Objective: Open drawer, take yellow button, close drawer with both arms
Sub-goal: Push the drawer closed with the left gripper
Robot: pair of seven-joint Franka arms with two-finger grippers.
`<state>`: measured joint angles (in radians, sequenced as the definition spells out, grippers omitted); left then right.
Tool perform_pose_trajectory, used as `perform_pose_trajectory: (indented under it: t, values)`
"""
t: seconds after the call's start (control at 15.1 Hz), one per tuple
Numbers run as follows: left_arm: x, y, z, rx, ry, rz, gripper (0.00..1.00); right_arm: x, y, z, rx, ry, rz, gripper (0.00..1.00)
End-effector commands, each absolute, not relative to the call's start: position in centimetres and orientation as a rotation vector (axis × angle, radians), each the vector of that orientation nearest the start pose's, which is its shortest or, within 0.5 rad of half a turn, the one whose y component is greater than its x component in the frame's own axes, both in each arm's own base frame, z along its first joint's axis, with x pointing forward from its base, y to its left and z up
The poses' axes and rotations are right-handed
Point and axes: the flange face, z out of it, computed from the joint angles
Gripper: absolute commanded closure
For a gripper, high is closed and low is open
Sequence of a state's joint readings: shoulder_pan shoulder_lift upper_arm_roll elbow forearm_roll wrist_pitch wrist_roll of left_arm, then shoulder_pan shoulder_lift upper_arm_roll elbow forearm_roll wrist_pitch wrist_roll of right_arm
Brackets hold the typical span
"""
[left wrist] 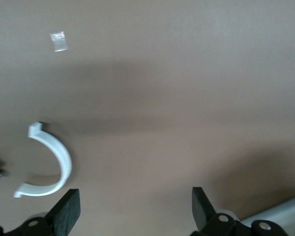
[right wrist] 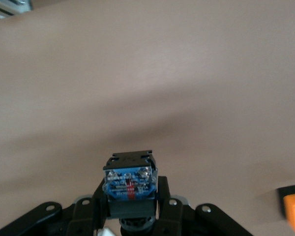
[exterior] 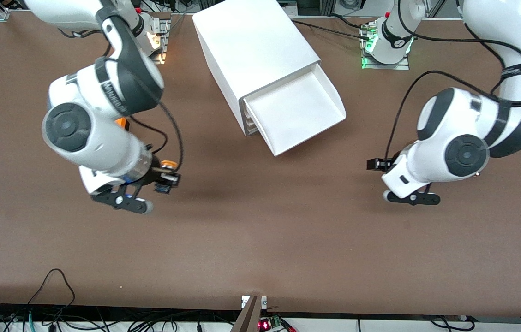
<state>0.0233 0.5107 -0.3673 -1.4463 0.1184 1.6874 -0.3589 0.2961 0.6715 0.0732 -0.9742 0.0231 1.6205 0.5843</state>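
Right fingers (right wrist: pixel 113 196) clamp button (right wrist: pixel 130 183) over table (exterior: pixel 260 240).

A robotics lab — two bench-mounted arms (exterior: pixel 103 133), aluminium framing (exterior: pixel 251 313), loose cables (exterior: pixel 52 295) along the table (exterior: pixel 260 240).

We see a white drawer (exterior: pixel 299 113) in a white cabinet (exterior: pixel 253 46), a plain brown tabletop (exterior: pixel 260 240), and an orange-capped, black-and-blue button (right wrist: pixel 130 183).
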Motion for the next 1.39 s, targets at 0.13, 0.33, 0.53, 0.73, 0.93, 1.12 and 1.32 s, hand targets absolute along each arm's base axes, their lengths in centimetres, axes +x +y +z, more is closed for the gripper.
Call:
perform_pose_trajectory:
  t: [0.13, 0.33, 0.53, 0.73, 0.93, 1.12, 1.32]
  values:
    - [61.8, -24.5, 37.9, -3.050, -0.283, 0.315, 0.00, 70.9, 16.3, 44.7, -3.102, 0.241, 0.159, 1.00]
    - [59.7, -28.3, 37.1, -3.044, -0.396, 0.298, 0.01, 71.5, 12.5, 42.6, -3.125, 0.215, 0.184, 1.00]
    - [58.3, -29.5, 36.6, -3.038, -0.400, 0.308, 0.01, 71.9, 9.4, 40.3, -3.155, 0.165, 0.190, 1.00]
    - [57.0, -30.5, 36.3, -3.033, -0.464, 0.285, 0.02, 71.8, 6.4, 36.7, -3.181, 0.103, 0.183, 1.00]
    - [55.1, -32.3, 36.1, -3.035, -0.486, 0.288, 0.02, 71.2, 4.9, 33.3, -3.189, 0.084, 0.144, 1.00]
    - [53.6, -33.9, 36.1, -3.018, -0.541, 0.299, 0.02, 70.3, 4.5, 29.6, -3.190, 0.082, 0.095, 1.00]
    - [51.8, -35.5, 35.7, -3.008, -0.540, 0.320, 0.02, 68.9, 4.1, 25.6, -3.190, 0.048, 0.030, 1.00]
